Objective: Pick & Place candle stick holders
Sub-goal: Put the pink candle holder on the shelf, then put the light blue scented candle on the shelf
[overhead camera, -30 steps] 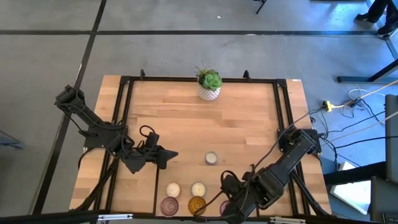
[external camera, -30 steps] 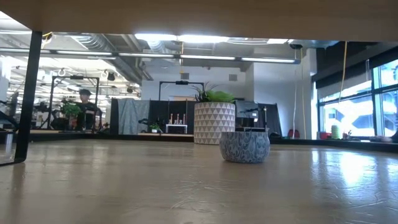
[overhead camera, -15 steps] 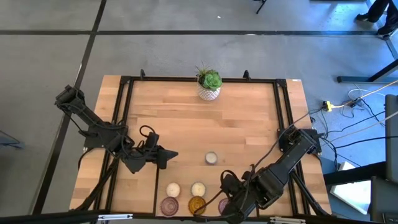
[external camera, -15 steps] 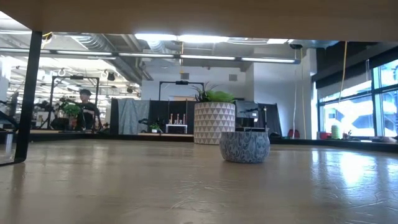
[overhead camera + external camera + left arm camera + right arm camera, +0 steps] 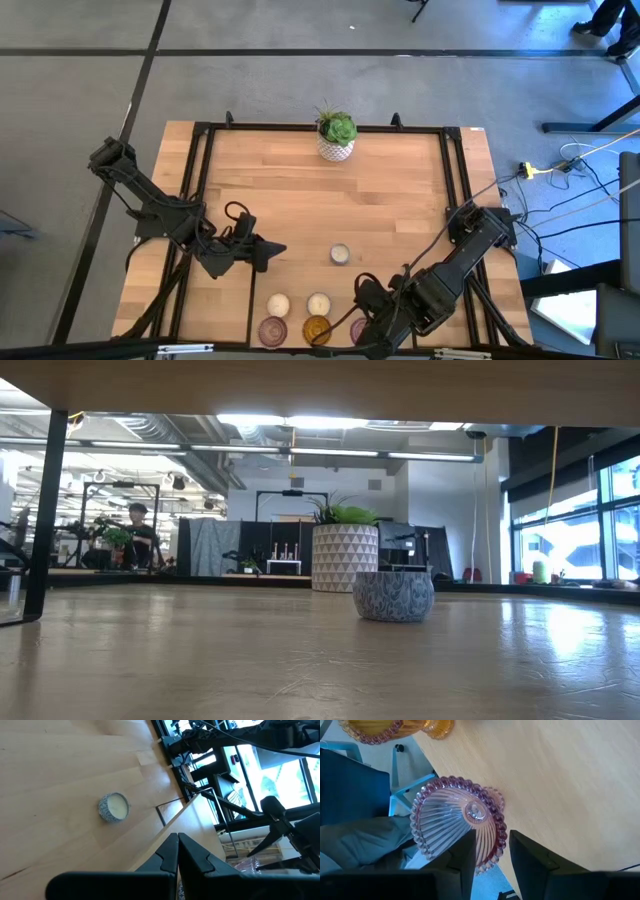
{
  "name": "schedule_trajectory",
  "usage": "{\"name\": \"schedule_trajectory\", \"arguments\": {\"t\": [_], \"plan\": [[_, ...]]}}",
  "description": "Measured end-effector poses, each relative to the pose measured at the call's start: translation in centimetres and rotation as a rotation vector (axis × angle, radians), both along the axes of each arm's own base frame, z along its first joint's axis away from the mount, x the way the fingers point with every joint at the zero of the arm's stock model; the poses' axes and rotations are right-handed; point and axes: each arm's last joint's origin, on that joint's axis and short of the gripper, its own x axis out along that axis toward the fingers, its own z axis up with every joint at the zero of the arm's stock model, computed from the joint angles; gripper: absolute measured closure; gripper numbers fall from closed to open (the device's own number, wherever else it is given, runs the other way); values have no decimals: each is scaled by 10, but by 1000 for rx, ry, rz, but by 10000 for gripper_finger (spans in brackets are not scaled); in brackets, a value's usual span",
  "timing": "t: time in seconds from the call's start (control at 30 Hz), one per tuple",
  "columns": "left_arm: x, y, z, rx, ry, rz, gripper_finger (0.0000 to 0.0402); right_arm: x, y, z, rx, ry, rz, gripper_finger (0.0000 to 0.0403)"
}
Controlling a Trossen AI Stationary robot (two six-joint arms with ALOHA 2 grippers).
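Right gripper (image 5: 490, 851) hovers high at table's near edge, fingers parted above pink holder (image 5: 460, 822).

Left arm: extends from the left edge of the surface inward, elbow bent, wrist pointing toward the centre. Left gripper (image 5: 272, 250): well above the surface, its fingers (image 5: 170, 855) pressed together with no gap, nothing between them.

Right arm: reaches from the right edge diagonally toward the near edge. Right gripper (image 5: 490, 851): at the near edge, its fingers (image 5: 462, 855) parted with a visible gap.
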Motion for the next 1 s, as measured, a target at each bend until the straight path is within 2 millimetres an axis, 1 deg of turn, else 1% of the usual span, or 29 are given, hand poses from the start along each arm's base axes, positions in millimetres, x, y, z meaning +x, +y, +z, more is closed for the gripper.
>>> {"name": "schedule_trajectory", "arguments": {"t": [0.57, 1.0], "plan": [[0, 0, 1, -7, -3, -6, 400, -2, -4, -1, -55, 5, -16, 281], [1, -1, 1, -14, -11, -8, 400, -1, -3, -1, -47, -8, -12, 281]]}}
